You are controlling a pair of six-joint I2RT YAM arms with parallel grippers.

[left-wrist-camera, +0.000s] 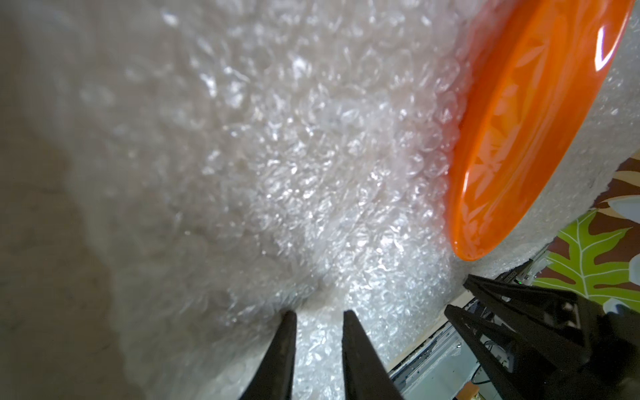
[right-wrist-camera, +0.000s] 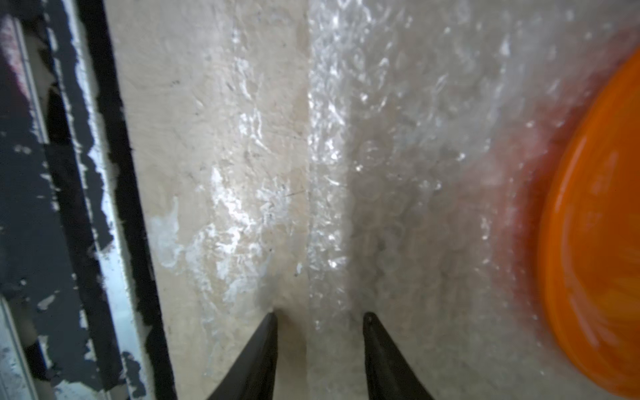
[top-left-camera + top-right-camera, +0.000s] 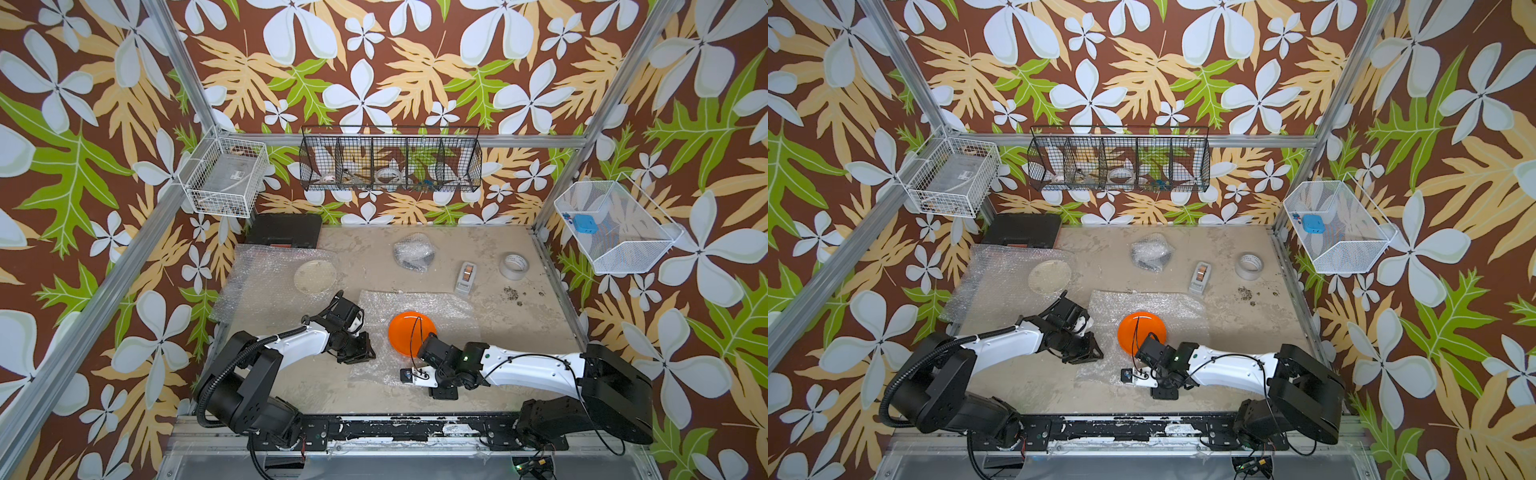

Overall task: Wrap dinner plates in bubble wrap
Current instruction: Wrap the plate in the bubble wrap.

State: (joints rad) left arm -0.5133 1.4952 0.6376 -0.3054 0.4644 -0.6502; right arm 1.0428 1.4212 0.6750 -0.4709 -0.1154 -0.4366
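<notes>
Sheeting, not crockery, is what both arms are working on. The orange plate (image 3: pixel 411 332) lies face up on a bubble wrap sheet (image 3: pixel 440 305) near the middle of the table (image 3: pixel 519 328), with a margin of wrap showing on every side. The left gripper (image 1: pixel 318 313) is at the sheet's left margin, short of the plate rim. Its fingers stand a narrow way apart with wrap between them, and the film puckers toward the tips — I read that as jaws parted over the sheet, with no fold pinched. The right gripper (image 2: pixel 320 317) is at the near edge, jaws parted and holding nothing. One finger is over bare table and the other over wrap, so the edge runs between them. The sheet should handle as light, limp and a bit slippery: it will likely sag, drag along the table and slide out of a shallow bite, so a hold well inside the edge, taking a fold, looks safest. The plate looks stiff, glossy and probably breakable, and heavy enough to anchor the sheet while a flap is folded over it — better left lying than gripped. Farther back, a cream plate (image 3: pixel 315 276) lies on a second sheet (image 3: pixel 253 286), and a wrapped bundle (image 3: pixel 413 251) with something dark inside sits near the rear.
</notes>
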